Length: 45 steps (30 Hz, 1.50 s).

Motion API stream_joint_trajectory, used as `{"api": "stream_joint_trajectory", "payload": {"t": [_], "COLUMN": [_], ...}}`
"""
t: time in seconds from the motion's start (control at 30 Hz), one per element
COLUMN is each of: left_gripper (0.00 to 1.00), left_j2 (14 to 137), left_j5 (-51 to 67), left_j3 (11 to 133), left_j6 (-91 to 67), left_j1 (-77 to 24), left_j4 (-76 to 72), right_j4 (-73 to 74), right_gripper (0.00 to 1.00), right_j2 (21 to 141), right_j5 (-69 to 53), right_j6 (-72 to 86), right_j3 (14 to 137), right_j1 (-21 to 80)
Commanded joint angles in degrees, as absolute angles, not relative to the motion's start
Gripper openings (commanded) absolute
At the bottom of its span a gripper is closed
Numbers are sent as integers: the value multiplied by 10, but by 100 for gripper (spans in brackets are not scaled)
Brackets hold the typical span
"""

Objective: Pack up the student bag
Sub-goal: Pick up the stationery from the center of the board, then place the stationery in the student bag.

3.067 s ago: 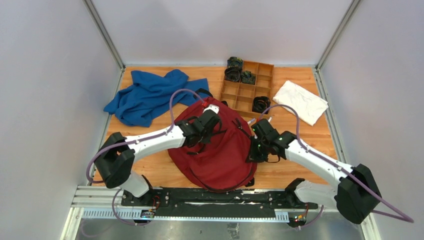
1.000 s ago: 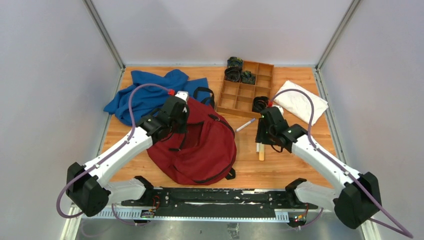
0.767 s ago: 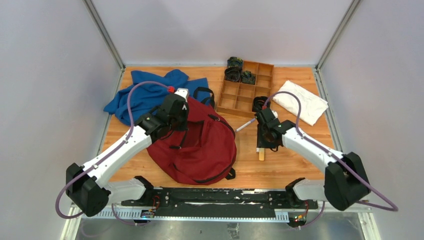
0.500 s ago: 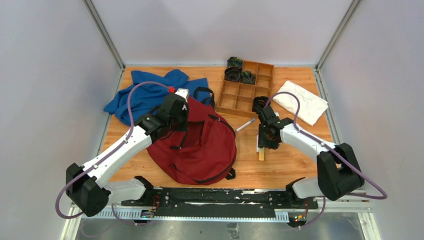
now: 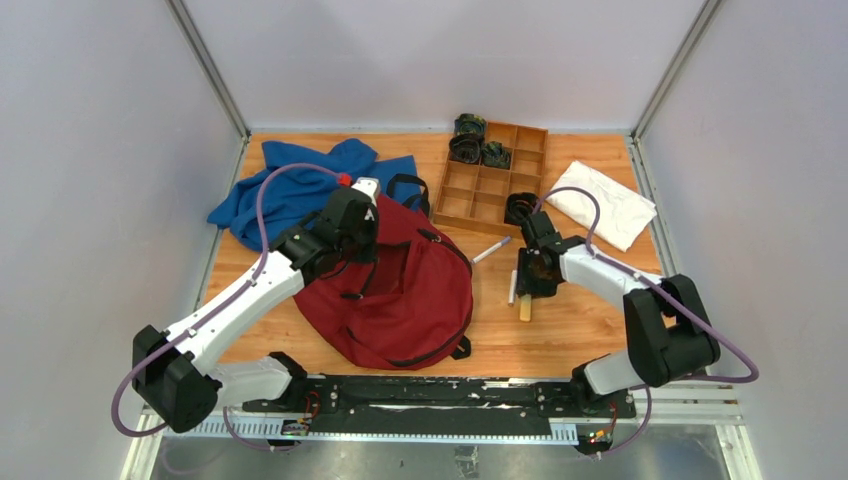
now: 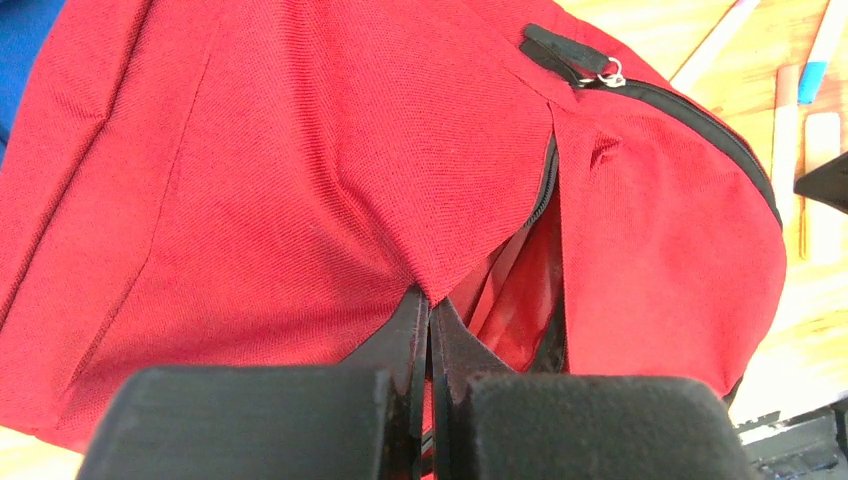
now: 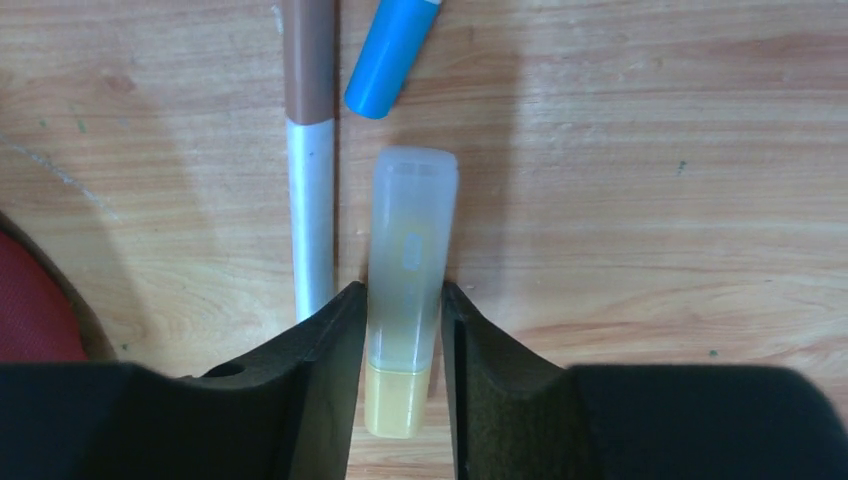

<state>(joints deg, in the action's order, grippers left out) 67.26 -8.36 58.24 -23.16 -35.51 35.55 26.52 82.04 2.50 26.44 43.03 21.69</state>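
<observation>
1. The student bag [image 5: 400, 300] lies flat by the near edge of the counter [image 5: 585, 340], left of its middle, with its top toward the far left corner.
2. The left end effector [image 6: 428, 320] is pressed together on a fold of the bag's red fabric beside the open zip [image 6: 545, 190]. Its fingertips are in plain view at the edge of the cloth. Through the gap only red lining shows; the inside is otherwise hidden.
3. Bare wood separates the bag from the pens to its right, and more bare wood runs to the near right corner.
4. The right end effector [image 7: 405, 300] is closing on a translucent highlighter [image 7: 408, 240] that lies on the counter, a finger against each long side.
5. A brown-and-white pen [image 7: 310, 150] lies just beside it, and a blue-capped marker [image 7: 390, 60] lies past its tip. Both are cut off at the top of the right wrist view.
6. A white pen [image 5: 492, 250] lies apart, toward the middle.
7. A wooden tray [image 5: 490, 190] sits at the far edge. Black coiled items [image 5: 470, 140] fill some compartments; what they are is hard to make out.
8. A white cloth [image 5: 600, 203] lies toward the far right corner.
9. A blue cloth [image 5: 290, 190] lies toward the far left corner, partly under the bag and arm.
</observation>
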Motion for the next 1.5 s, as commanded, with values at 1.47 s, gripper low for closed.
{"api": "stream_joint_trajectory", "payload": {"t": [1.47], "left_gripper": [0], "left_j2": [623], "left_j5": [14], "left_j3": [566], "left_j6": [-248], "left_j1": [-345], "left_j4": [305], "right_j4": [92], "right_gripper": [0], "right_j2": [985], "right_j5": [-205], "right_j6": [505], "right_j3": [733], "right_j1": [509]}}
